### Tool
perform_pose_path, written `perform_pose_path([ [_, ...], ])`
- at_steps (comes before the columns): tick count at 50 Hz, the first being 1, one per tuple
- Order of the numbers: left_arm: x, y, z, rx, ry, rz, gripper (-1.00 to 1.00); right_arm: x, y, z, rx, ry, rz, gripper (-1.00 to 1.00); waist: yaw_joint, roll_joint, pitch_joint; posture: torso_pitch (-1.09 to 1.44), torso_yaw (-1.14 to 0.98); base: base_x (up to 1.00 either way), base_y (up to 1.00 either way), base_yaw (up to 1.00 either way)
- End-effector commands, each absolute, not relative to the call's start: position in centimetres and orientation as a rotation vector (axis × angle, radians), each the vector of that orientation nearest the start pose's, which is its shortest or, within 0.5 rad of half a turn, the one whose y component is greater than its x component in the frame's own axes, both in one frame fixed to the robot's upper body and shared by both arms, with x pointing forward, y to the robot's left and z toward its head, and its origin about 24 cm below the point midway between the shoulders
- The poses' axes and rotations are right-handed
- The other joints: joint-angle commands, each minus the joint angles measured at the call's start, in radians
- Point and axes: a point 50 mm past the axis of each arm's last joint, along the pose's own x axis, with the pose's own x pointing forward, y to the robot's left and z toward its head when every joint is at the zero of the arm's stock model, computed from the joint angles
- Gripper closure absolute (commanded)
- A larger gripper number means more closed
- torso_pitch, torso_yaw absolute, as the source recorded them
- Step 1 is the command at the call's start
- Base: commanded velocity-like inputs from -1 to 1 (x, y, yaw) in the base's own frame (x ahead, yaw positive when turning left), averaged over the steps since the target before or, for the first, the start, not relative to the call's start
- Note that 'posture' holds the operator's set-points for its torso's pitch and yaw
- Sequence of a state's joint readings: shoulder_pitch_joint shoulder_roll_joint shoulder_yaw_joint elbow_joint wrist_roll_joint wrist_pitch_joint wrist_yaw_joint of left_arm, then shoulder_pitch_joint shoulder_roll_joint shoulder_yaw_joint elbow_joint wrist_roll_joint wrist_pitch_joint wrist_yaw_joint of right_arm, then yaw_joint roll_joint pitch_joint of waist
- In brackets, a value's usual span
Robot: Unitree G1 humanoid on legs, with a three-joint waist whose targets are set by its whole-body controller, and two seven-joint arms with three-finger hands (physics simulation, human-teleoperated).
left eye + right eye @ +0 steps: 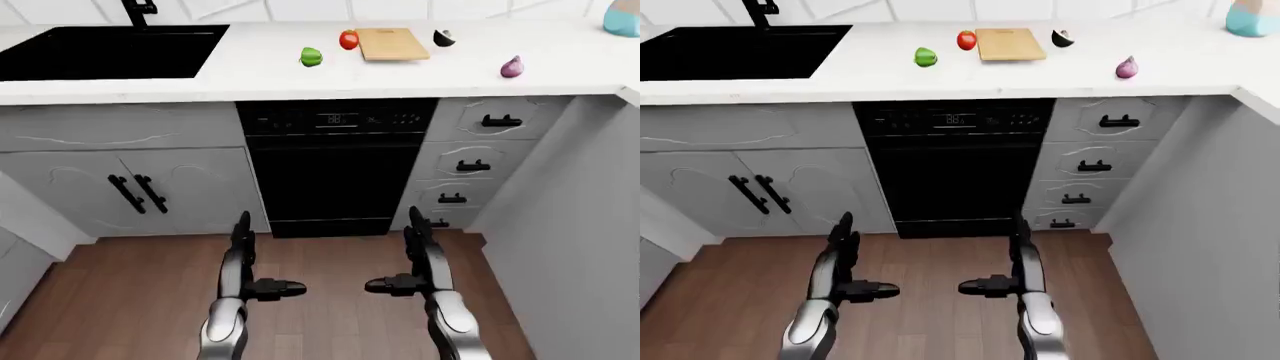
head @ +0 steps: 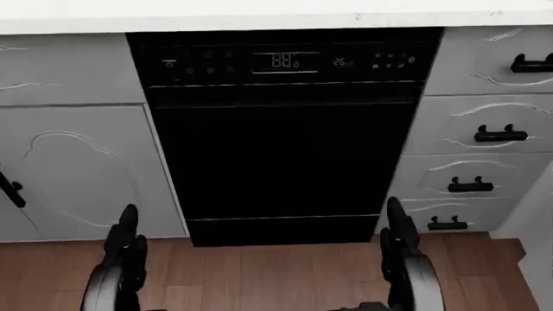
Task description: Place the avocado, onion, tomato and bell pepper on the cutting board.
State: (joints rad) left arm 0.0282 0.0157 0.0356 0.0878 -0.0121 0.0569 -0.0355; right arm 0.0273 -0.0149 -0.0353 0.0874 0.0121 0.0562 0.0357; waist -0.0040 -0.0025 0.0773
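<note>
Both hands are held low over the wood floor [image 1: 330, 300], well short of the counter [image 1: 250, 67]. The left hand [image 1: 250, 262] and right hand [image 1: 415, 259] are seen with fingers spread wide, nothing gripped. On the counter, the cutting board [image 1: 392, 43] is left bare. The tomato [image 1: 348, 40] is placed just beside the board's left edge, the bell pepper [image 1: 311, 56] near it further left. The avocado [image 1: 444, 37] is seen just right of the board, the onion [image 1: 511, 67] further right and lower. A black sink [image 1: 100, 51] is seen at upper left, a dishwasher [image 2: 277, 129] below the counter.
</note>
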Motion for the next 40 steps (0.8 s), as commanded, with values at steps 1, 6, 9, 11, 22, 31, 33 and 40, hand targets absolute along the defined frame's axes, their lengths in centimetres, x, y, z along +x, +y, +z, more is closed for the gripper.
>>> perform_pose_path([
  [1, 25.2, 15.5, 4.4, -0.024, 0.0, -0.029, -1.0, 25.4, -15.9, 4.5, -0.014, -0.014, 0.011, -1.0, -0.002, -0.008, -0.001, 0.0, 0.0, 0.0, 0.0, 0.0],
  [6, 25.1, 15.5, 5.0, -0.021, -0.014, -0.041, -1.0, 25.4, -15.7, 5.1, -0.033, -0.031, 0.039, -1.0, 0.008, -0.009, -0.042, 0.0, 0.0, 0.0, 0.0, 0.0],
  [9, 25.2, 15.6, 5.5, -0.014, -0.029, -0.039, -1.0, 25.6, -15.8, 5.5, -0.038, -0.042, 0.035, -1.0, 0.008, -0.007, -0.074, 0.0, 0.0, 0.0, 0.0, 0.0],
  [11, 25.3, 15.8, 6.0, -0.001, -0.048, -0.035, -1.0, 25.6, -15.9, 6.1, -0.052, -0.063, 0.04, -1.0, 0.008, -0.007, -0.076, 0.0, 0.0, 0.0, 0.0, 0.0],
  [22, 25.4, 17.2, 10.3, 0.013, -0.178, -0.019, -1.0, 26.3, -17.1, 10.3, -0.051, -0.161, 0.035, -1.0, 0.008, -0.005, -0.09, 0.0, 0.0, 0.0, 0.0, 0.0],
  [31, 25.5, 19.3, 14.5, 0.04, -0.261, 0.03, -1.0, 26.7, -18.5, 14.5, -0.065, -0.243, 0.027, -1.0, 0.008, -0.003, -0.09, 0.0, 0.0, 0.0, 0.0, 0.0],
  [33, 25.6, 19.7, 15.3, 0.047, -0.271, 0.035, -1.0, 26.8, -18.7, 15.2, -0.07, -0.257, 0.029, -1.0, 0.008, -0.003, -0.085, 0.0, 0.0, 0.0, 0.0, 0.0],
  [40, 25.0, 21.2, 19.0, 0.093, -0.355, 0.075, -1.0, 26.8, -19.4, 17.4, -0.089, -0.302, 0.041, -1.0, 0.006, 0.0, -0.078, 0.0, 0.0, 0.0, 0.0, 0.0],
])
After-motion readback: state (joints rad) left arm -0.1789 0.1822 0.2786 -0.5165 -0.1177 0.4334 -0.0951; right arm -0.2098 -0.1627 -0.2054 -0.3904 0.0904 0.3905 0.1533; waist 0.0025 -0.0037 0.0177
